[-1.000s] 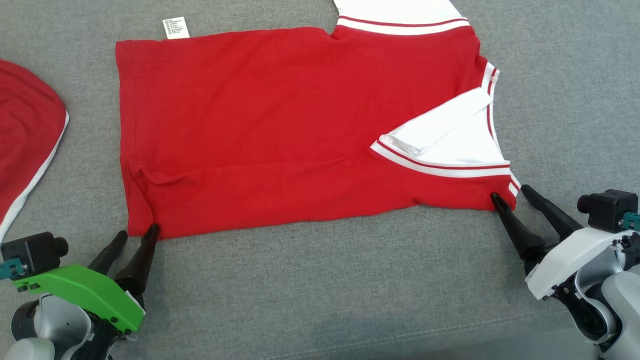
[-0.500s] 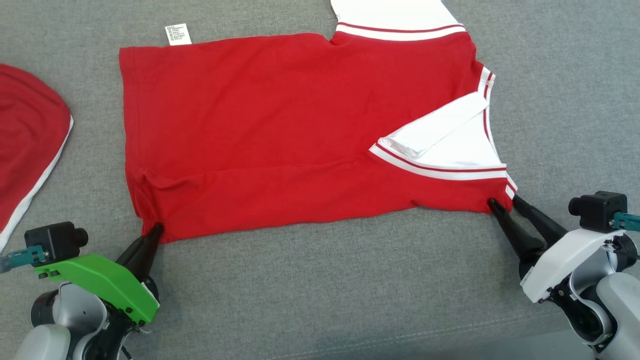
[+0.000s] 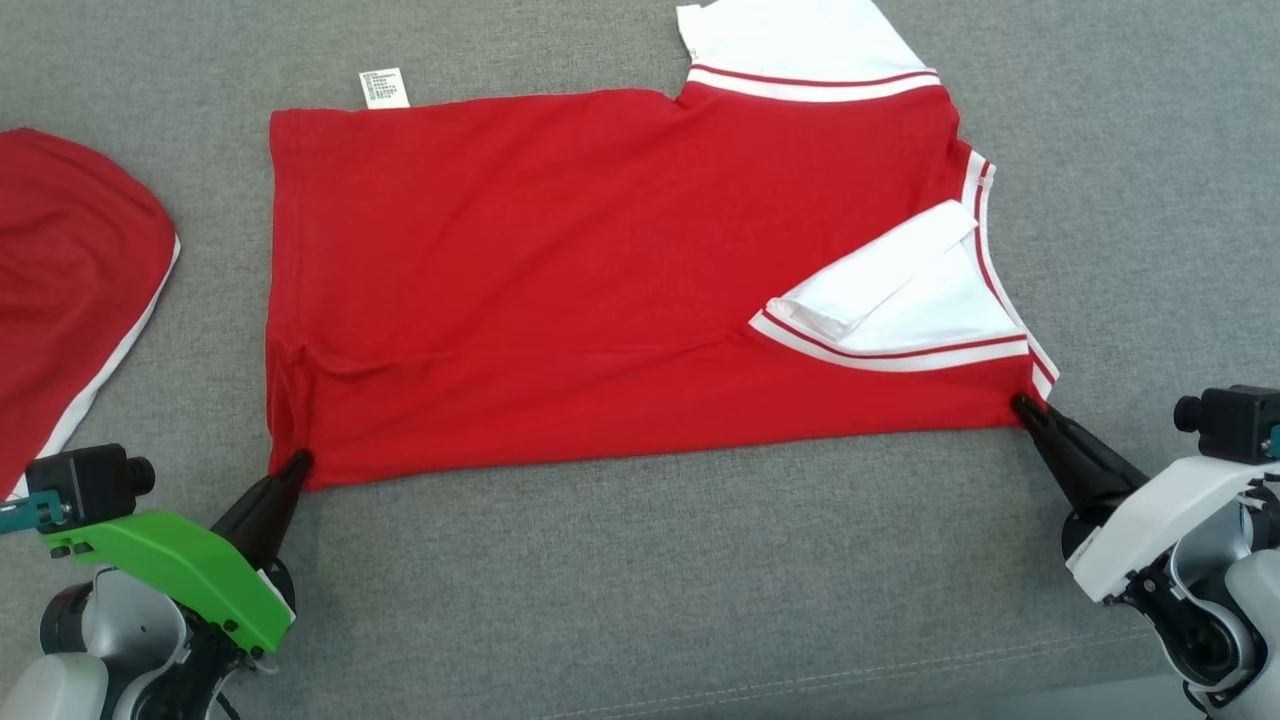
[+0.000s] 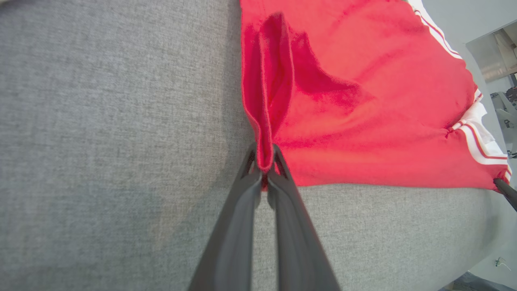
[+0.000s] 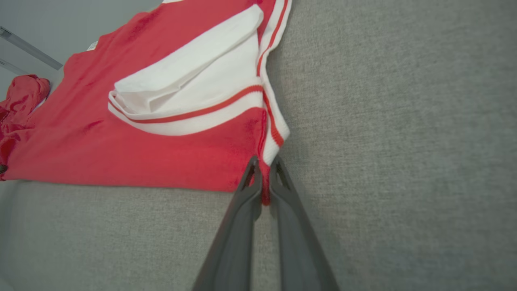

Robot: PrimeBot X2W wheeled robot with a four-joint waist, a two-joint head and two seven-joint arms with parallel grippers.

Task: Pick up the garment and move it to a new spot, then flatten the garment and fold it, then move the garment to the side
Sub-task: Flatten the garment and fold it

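Note:
The garment (image 3: 560,280) is a red shirt with white, red-striped sleeves, spread flat on the grey cushion. One white sleeve (image 3: 900,295) is folded over its right part. My left gripper (image 3: 297,462) is shut on the garment's near left corner; in the left wrist view the red hem (image 4: 264,155) is pinched between the fingers of that gripper (image 4: 264,169). My right gripper (image 3: 1022,405) is shut on the near right corner by the striped edge; the right wrist view shows that gripper (image 5: 264,169) clamping the garment's (image 5: 121,149) corner.
Another red cloth with a white edge (image 3: 70,290) lies at the far left of the grey cushion (image 3: 640,580). A white care label (image 3: 384,88) sticks out at the garment's far left corner. A seam runs along the cushion's near edge (image 3: 800,680).
Both grippers have shut on the garment's near corners, the left first, then the right. The near hem now looks pulled straighter between them. The camera has shifted slightly.

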